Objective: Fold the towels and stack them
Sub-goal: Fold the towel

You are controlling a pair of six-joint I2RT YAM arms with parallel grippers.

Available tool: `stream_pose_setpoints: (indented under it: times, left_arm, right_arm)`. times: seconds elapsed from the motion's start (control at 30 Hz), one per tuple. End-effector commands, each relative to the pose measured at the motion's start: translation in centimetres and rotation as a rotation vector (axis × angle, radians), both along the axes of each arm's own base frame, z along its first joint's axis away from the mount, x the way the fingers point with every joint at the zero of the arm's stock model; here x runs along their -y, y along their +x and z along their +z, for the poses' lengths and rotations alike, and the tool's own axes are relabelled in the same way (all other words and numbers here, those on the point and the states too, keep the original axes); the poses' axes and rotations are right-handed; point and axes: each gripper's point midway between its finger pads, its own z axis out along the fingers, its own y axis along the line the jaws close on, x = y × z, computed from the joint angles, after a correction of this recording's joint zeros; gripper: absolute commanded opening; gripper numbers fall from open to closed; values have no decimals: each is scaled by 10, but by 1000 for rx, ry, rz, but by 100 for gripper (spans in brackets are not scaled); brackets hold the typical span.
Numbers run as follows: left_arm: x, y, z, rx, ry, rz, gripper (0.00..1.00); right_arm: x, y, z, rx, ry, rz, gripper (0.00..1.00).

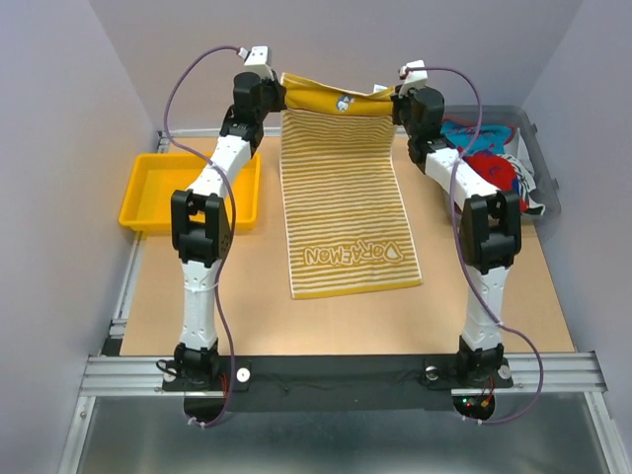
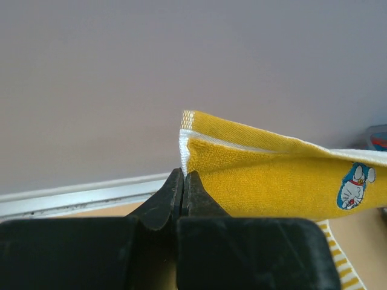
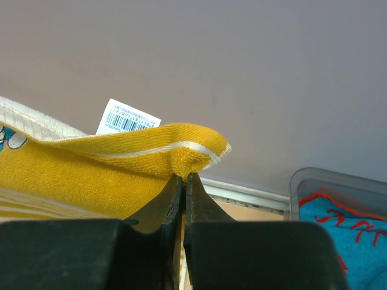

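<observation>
Here the left tool (image 2: 183, 175) and the right tool (image 3: 183, 176) are each pinched closed on a far corner of the yellow striped Doraemon towel (image 1: 341, 188). They hold that edge raised while the near part lies flat on the desk (image 1: 247, 316). Each wrist view cuts off most of the cloth. At the right, a clear bin (image 1: 538, 138) holds other towels (image 1: 489, 163), bunched and partly hidden behind the right arm (image 1: 474, 197). Their patterns are hard to sort. A yellow tray (image 1: 148, 197) sits left.

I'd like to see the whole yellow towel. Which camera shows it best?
The top external view shows the whole yellow striped towel draped down onto the table. The left wrist view shows only the corner pinched by the left hand; the right wrist view only the corner in the right hand and a barcode tag.
</observation>
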Motion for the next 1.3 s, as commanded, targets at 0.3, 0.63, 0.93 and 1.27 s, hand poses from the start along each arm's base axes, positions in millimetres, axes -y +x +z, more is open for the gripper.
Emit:
stream_pose_setpoints:
  times: [0.3,0.63,0.93,1.27]
  left_arm:
    - [1,-75,19,-8,-57,-141,0]
    - [-5,-147,-9,-133,-87,-167,0]
    - [-7,-199,-45,-266,-101,-152,0]
    - [-11,-260,-105,-443,-152,-90,0]
  right_arm:
    - [12,-60,-4,-10,41,34,1]
    - [17,-113,-16,-101,90,42,1]
    - [20,-155,-35,-206,128,53,0]
    - [19,-202,-71,-375,223,46,0]
